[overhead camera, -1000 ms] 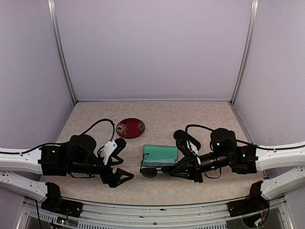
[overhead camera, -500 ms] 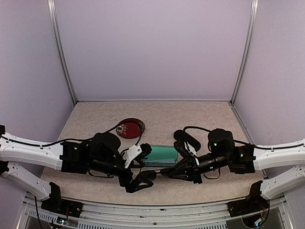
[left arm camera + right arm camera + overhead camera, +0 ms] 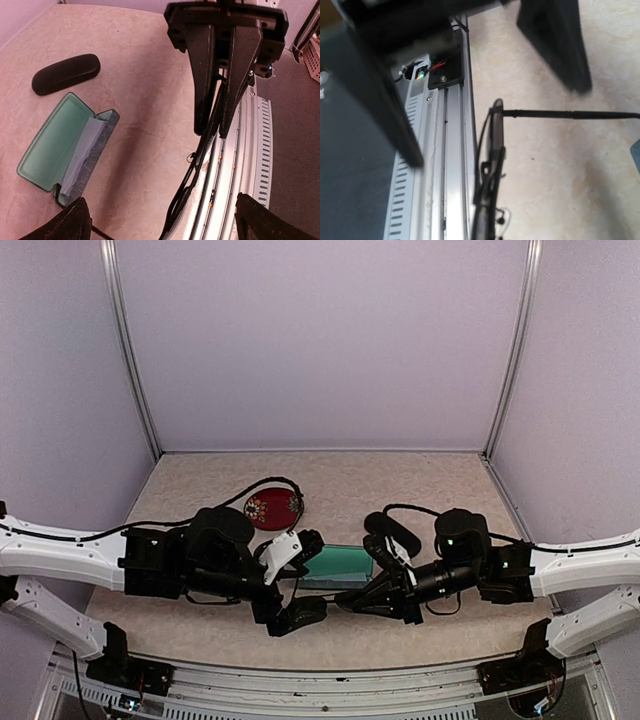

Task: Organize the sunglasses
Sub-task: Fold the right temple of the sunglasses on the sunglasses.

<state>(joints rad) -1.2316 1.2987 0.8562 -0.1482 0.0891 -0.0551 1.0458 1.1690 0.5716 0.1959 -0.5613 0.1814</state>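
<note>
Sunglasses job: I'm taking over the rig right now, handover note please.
Right gripper: shut on the thin black sunglasses, at the near edge of the table.
Left gripper: open, fingers either side of that pair, not gripping.
Open blue-grey case holds nothing; black oval case closed, beyond it.
Done: nothing stowed.
To do: put this pair in a case. No second pair in view.

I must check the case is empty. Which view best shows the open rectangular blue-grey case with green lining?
The left wrist view: the open rectangular blue-grey case lies nearly whole there, nothing inside. The top external view shows only part of its green lining. The right wrist view shows at most a bluish corner.
</note>
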